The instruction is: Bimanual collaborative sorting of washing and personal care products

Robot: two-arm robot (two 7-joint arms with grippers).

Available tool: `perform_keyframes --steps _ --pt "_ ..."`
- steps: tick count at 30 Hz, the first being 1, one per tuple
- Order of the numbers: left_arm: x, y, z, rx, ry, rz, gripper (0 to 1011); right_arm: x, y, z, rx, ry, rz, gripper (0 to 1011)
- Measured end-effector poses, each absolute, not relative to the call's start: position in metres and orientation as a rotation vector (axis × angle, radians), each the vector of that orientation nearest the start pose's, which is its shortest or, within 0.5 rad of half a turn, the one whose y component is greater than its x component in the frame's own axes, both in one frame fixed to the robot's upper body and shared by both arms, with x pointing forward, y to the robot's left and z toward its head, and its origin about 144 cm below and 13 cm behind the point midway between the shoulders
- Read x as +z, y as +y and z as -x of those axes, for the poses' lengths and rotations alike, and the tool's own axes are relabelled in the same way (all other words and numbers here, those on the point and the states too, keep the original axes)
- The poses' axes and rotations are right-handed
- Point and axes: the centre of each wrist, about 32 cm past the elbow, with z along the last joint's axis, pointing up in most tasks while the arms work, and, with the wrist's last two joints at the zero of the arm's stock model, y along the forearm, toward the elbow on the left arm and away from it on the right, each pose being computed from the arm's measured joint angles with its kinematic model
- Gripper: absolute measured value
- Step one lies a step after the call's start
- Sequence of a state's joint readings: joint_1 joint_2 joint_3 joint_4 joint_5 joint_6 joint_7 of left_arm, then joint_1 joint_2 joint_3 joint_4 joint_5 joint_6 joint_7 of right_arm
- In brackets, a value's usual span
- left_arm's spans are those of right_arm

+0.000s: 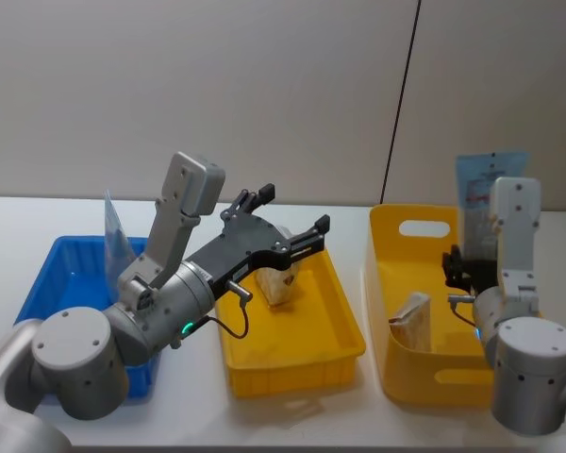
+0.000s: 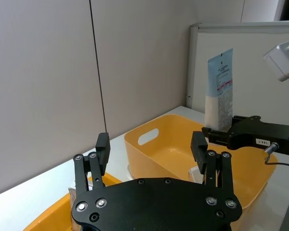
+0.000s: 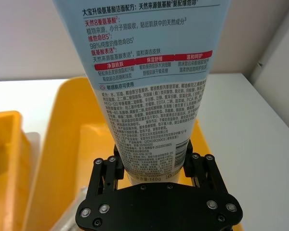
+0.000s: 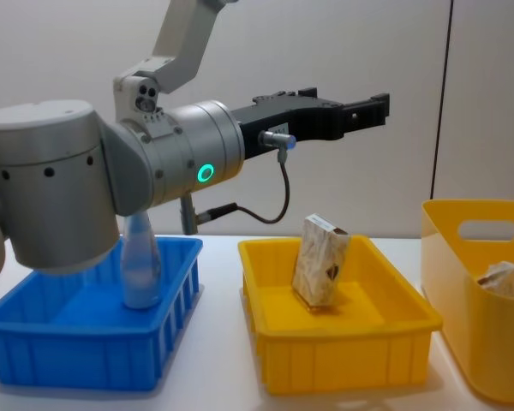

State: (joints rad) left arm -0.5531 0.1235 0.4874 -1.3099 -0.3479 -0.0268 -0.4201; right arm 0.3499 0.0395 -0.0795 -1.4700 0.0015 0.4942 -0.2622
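My right gripper (image 3: 153, 166) is opening around the lower end of a pale blue squeeze tube (image 3: 147, 86), still upright above the tall yellow bin (image 1: 424, 212). The head view shows the same tube (image 1: 483, 193) and gripper (image 1: 464, 262) at the right. A beige patterned packet (image 1: 412, 321) lies inside that bin. My left gripper (image 1: 285, 215) hangs open and empty, high over the shallow yellow tray (image 4: 343, 364), where another beige packet (image 4: 319, 261) stands upright. A pale bluish squeeze tube stands in the blue bin (image 4: 77, 347) on the left.
Three containers stand in a row on the white table (image 1: 292, 425): blue bin, shallow yellow tray, tall yellow bin. A grey wall (image 1: 264, 85) runs behind them. My left arm's body (image 4: 111, 171) looms over the blue bin.
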Motion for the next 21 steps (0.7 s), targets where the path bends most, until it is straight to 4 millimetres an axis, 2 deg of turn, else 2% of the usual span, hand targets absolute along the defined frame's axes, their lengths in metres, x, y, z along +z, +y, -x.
perform_keyframes --steps 3,6,7,8,12,15,16,21 --pt "1.2508 0.1275 -0.5763 0.710 -0.154 0.151 1001 1.2358 -0.2149 -0.5511 -1.785 0.118 0.285 634" --pt "1.2508 0.1275 -0.5763 0.710 -0.154 0.151 1001 1.2362 -0.2152 -0.5524 -1.802 0.133 0.302 724" --pt "1.2508 0.1275 -0.5763 0.710 -0.154 0.151 1001 1.2362 -0.2152 -0.5524 -1.802 0.133 0.302 724" --pt "1.2508 0.1275 -0.5763 0.710 -0.154 0.151 1001 1.2363 -0.2153 -0.5527 -1.806 0.136 0.307 788" --pt "1.2508 0.1275 -0.5763 0.710 -0.154 0.151 1001 1.2374 -0.2148 -0.5533 -1.810 0.139 0.314 913" --pt "1.2508 0.1275 -0.5763 0.710 -0.154 0.151 1001 1.2381 -0.2140 -0.5536 -1.810 0.139 0.318 957" --pt "1.2507 0.1275 -0.5763 0.710 -0.154 0.151 1001 1.2385 -0.2135 -0.5537 -1.810 0.138 0.319 1003" --pt "1.2508 0.1275 -0.5763 0.710 -0.154 0.151 1001 1.2403 -0.2120 -0.5537 -1.808 0.135 0.319 1004"
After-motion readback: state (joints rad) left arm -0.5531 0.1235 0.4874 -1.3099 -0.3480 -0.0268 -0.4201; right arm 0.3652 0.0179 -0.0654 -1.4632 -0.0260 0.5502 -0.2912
